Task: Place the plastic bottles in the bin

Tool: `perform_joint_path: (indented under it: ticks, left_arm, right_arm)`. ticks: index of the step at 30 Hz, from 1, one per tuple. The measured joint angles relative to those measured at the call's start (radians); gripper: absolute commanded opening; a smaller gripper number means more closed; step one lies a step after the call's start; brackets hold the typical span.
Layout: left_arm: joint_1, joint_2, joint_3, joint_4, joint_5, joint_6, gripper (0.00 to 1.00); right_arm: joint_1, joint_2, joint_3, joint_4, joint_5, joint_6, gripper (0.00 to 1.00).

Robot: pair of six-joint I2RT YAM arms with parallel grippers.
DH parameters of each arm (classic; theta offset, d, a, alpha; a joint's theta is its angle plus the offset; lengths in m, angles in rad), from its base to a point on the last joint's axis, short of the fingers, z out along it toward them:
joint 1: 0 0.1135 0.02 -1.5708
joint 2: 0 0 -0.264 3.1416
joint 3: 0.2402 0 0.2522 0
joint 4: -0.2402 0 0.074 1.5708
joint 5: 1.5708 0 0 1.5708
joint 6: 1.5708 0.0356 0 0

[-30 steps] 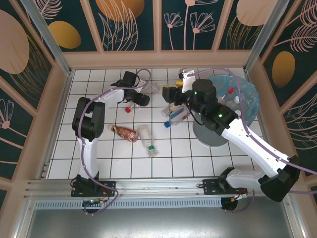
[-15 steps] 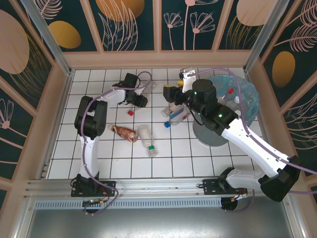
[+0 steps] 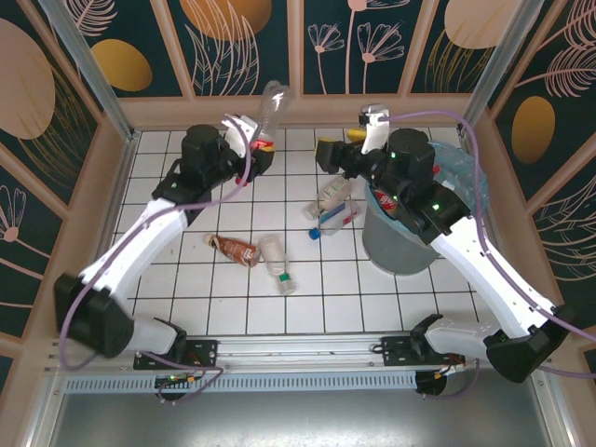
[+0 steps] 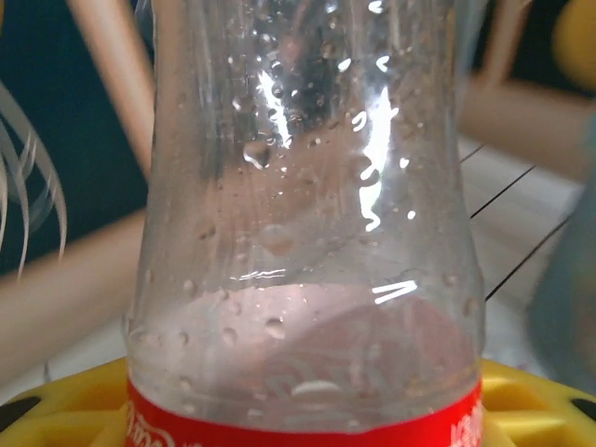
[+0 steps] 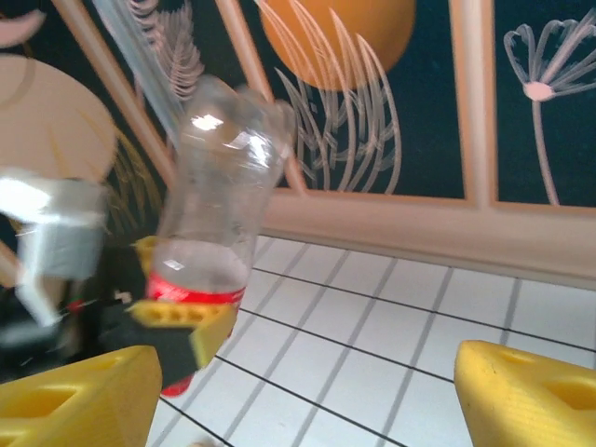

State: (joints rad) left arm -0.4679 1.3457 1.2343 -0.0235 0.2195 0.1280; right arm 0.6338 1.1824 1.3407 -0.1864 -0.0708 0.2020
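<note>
- In the upper left-centre of the top view, the left claw point(image 3: 255, 147) is clamping a clear red-labelled bottle point(image 3: 271, 101) around its red band. It is holding the bottle off the tiled desk point(image 3: 186, 298), with the bare end pointing up toward the back wall.
- In the left wrist view, that bottle point(image 4: 307, 233) is showing close up with droplets clinging inside. The yellow fingers point(image 4: 65, 414) are pressing at the red label.
- Lower down, left of centre, a brown bottle point(image 3: 233, 249) and a crushed clear bottle point(image 3: 277, 262) are lying close together on the desk.
- At centre, a small heap of bottles point(image 3: 331, 209) is lying just left of the bin.
- Above that heap, the right claw point(image 3: 332, 154) is hovering with its jaws spread and nothing between them. In the right wrist view its fingers point(image 5: 74, 400) are sitting at the two lower corners, and the held bottle point(image 5: 219, 186) is showing upper left.
- Right of centre, the grey bin point(image 3: 396, 251) is standing on the desk with a blue liner point(image 3: 461, 168) over its rim, partly covered by the right arm.
</note>
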Motion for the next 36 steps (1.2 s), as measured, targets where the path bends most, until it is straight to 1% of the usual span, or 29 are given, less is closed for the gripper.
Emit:
perform_joint_path:
  ticks: [2,5,11,14,18,28,30,33,36]
  left_arm:
    - [-0.049,-0.076,-0.021,0.043,0.043,0.022,0.53]
    - [-0.068,-0.125,-0.05,0.069,0.105,0.035,0.54]
    - [-0.067,-0.118,-0.074,0.052,0.201,0.053,0.52]
    - [-0.068,-0.118,-0.078,0.047,0.241,0.068,0.52]
    - [-0.066,-0.118,-0.082,0.045,0.255,0.081,0.52]
    - [-0.062,-0.139,-0.115,0.041,0.228,0.073,0.52]
    - [-0.062,-0.151,-0.13,0.049,0.222,0.073,0.52]
    - [-0.081,-0.172,-0.151,0.072,0.245,0.083,0.53]
    - [-0.09,-0.18,-0.154,0.083,0.249,0.081,0.53]
  right_arm:
    - [0.0,0.002,0.011,0.02,-0.06,0.011,0.88]
    - [0.001,0.012,0.04,0.042,-0.16,0.019,0.89]
    - [0.001,0.018,0.051,0.133,-0.352,0.037,0.93]
    - [0.001,0.018,0.051,0.166,-0.388,0.045,0.93]
    - [0.001,0.026,0.052,0.169,-0.39,0.056,0.96]
    - [0.011,0.067,0.067,0.167,-0.37,0.069,0.96]
    - [0.018,0.071,0.071,0.16,-0.341,0.071,0.96]
    - [0.018,0.076,0.071,0.158,-0.275,0.071,0.95]
    - [0.023,0.075,0.071,0.161,-0.251,0.071,0.95]
